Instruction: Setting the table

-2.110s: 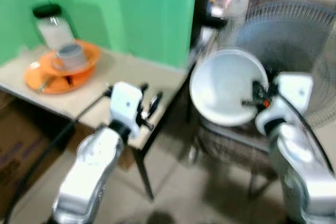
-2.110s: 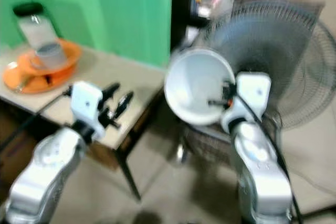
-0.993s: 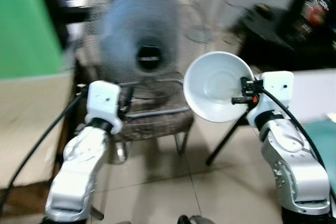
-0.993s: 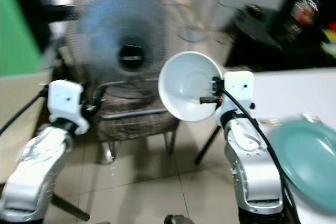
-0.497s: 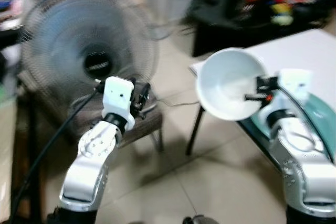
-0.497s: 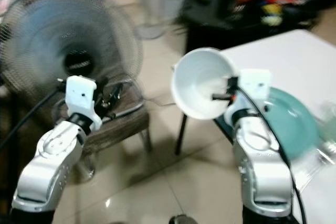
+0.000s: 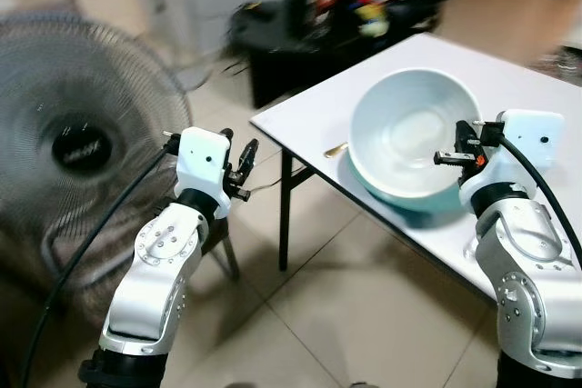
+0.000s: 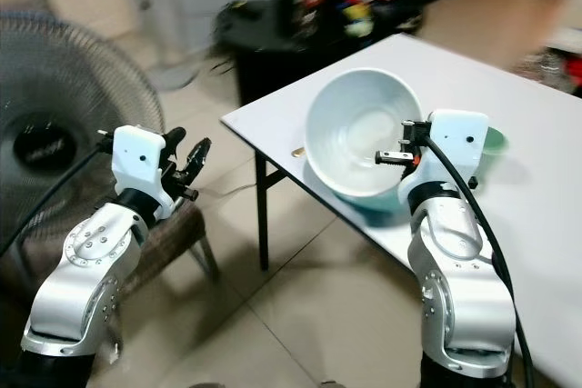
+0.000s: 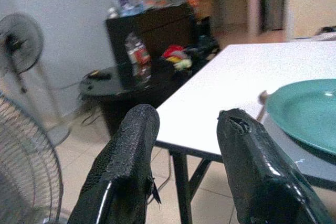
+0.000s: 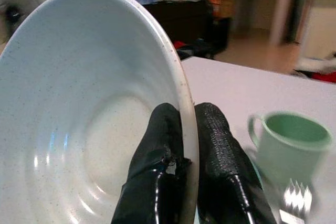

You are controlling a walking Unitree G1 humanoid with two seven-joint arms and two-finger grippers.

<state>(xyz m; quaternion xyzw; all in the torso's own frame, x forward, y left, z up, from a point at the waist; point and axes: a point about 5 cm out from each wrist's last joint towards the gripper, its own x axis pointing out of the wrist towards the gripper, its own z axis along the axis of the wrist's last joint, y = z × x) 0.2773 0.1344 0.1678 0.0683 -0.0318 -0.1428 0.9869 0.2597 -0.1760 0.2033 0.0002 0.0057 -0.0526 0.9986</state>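
Beside white table (image 7: pixel 400 70), standing fan (image 7: pixel 77 147), dark cabinet (image 9: pixel 152 40).

White bowl (image 7: pixel 411 134) tilted on edge, above teal plate (image 9: pixel 307 113), green mug (image 10: pixel 286 145) beside

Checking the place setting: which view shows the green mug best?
The right wrist view: the green mug stands upright on the white table, its handle and rim plain, beyond the white bowl. In the right eye view just a green sliver peeks from behind the right gripper.

Grey fan (image 7: pixel 73 147) — dark cabinet (image 9: pixel 152 30)
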